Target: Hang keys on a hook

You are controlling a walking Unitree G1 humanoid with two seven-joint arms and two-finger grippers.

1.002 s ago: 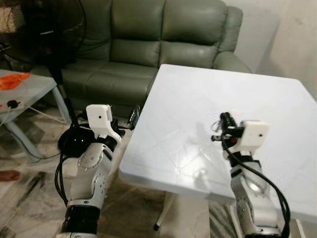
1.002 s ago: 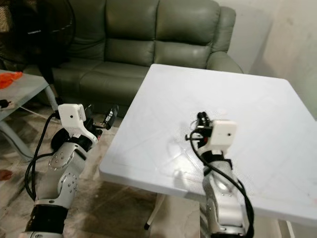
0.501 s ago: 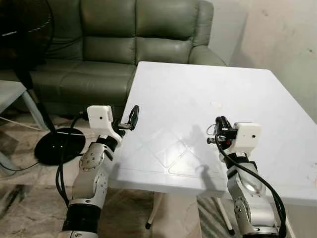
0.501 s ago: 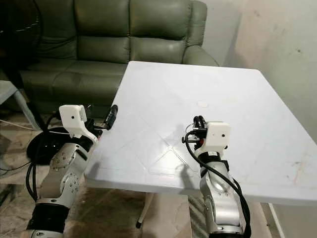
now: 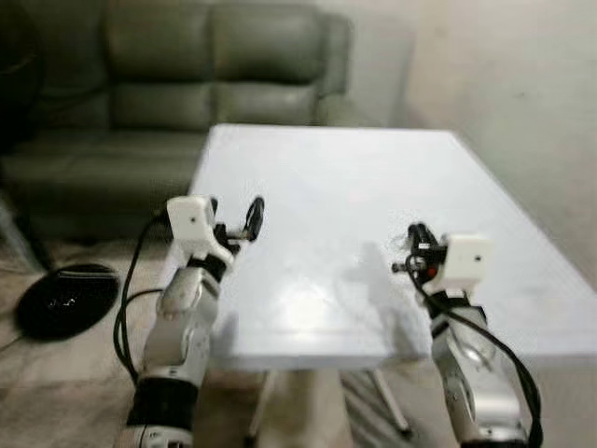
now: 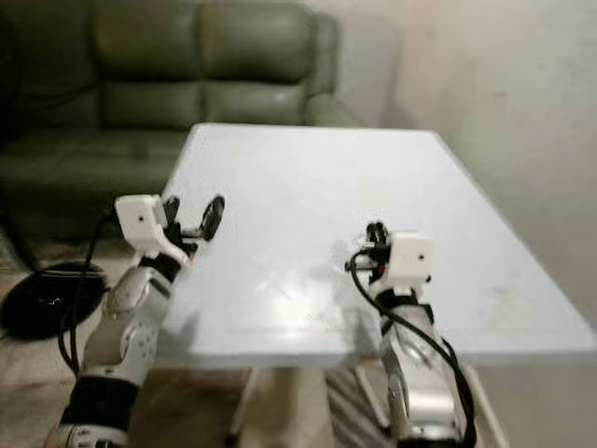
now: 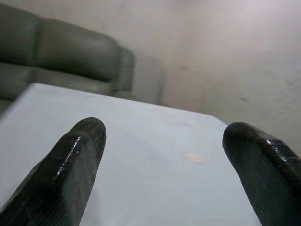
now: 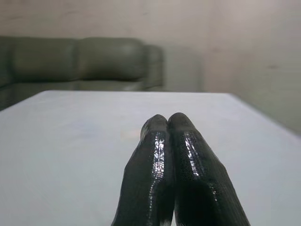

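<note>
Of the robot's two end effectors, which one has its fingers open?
The left end effector: its two black fingers stand wide apart above the white table. The right end effector has its fingers pressed together.

A white table (image 5: pixel 326 215) stands in front of a grey-green leather sofa (image 5: pixel 140 84). A black round fan base (image 5: pixel 61 299) sits on the floor (image 5: pixel 56 392) nearby, and a pale wall (image 5: pixel 504 84) stands behind.

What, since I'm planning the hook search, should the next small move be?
Probably turn to scan along the wall for a hook: ahead lie the white table and sofa, left end effector open, right end effector shut.
</note>
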